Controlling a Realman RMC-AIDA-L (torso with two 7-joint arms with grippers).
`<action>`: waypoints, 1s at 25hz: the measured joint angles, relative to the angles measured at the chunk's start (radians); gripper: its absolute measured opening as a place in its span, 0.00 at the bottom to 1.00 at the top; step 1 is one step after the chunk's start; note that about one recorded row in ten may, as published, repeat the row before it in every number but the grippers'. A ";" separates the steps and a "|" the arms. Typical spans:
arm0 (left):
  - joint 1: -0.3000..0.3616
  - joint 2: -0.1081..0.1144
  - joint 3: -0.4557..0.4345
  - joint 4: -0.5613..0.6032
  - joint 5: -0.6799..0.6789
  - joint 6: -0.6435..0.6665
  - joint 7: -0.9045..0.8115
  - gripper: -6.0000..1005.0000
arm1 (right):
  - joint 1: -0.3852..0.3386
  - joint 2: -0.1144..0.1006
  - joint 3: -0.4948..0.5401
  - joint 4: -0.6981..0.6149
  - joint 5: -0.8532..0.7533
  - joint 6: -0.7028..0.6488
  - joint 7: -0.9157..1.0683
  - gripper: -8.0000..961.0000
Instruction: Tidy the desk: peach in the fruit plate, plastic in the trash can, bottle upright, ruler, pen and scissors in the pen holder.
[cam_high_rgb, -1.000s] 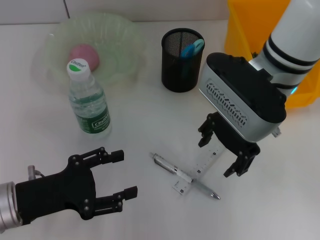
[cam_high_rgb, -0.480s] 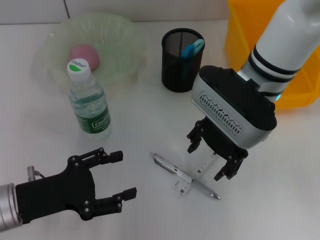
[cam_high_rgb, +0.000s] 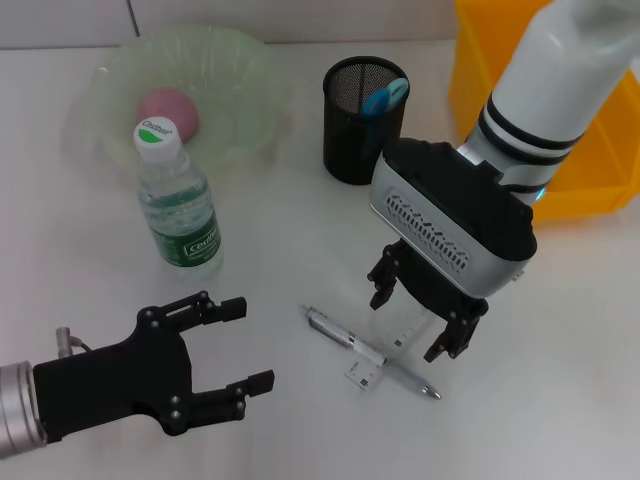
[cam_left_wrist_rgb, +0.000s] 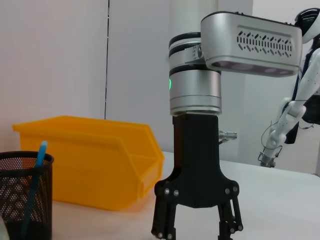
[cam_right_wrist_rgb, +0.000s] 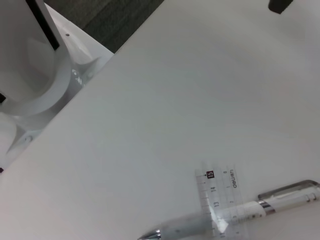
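Note:
A clear ruler (cam_high_rgb: 362, 376) lies on the white desk with a silver pen (cam_high_rgb: 335, 330) across it. My right gripper (cam_high_rgb: 408, 326) hangs open just above them, one finger on each side of the ruler's far end. The right wrist view shows the ruler (cam_right_wrist_rgb: 217, 200) and pen (cam_right_wrist_rgb: 240, 215) close below. The black mesh pen holder (cam_high_rgb: 365, 120) has the blue-handled scissors (cam_high_rgb: 385, 98) in it. A pink peach (cam_high_rgb: 168, 110) rests in the green fruit plate (cam_high_rgb: 240, 60). The bottle (cam_high_rgb: 178, 205) stands upright. My left gripper (cam_high_rgb: 235, 355) is open at the lower left. Plastic is in view.
A yellow bin (cam_high_rgb: 590, 150) stands at the back right, behind my right arm. In the left wrist view the right gripper (cam_left_wrist_rgb: 197, 230) is seen from the side, with the yellow bin (cam_left_wrist_rgb: 90, 160) beyond it and the pen holder (cam_left_wrist_rgb: 25, 195) nearer at the lower left.
My right gripper has moved left and lower, from beside the ruler's far end to over the ruler and pen. The left arm has stayed put.

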 joint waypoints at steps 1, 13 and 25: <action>0.000 0.000 0.000 0.000 -0.001 -0.002 0.001 0.80 | 0.007 0.001 -0.001 0.020 0.001 0.009 -0.006 0.83; -0.004 0.000 0.003 0.001 -0.005 -0.001 -0.006 0.80 | 0.031 0.004 0.000 0.114 0.022 0.058 -0.044 0.82; -0.013 -0.001 0.002 0.001 -0.006 -0.002 -0.006 0.80 | 0.049 0.005 -0.001 0.177 0.039 0.117 -0.059 0.77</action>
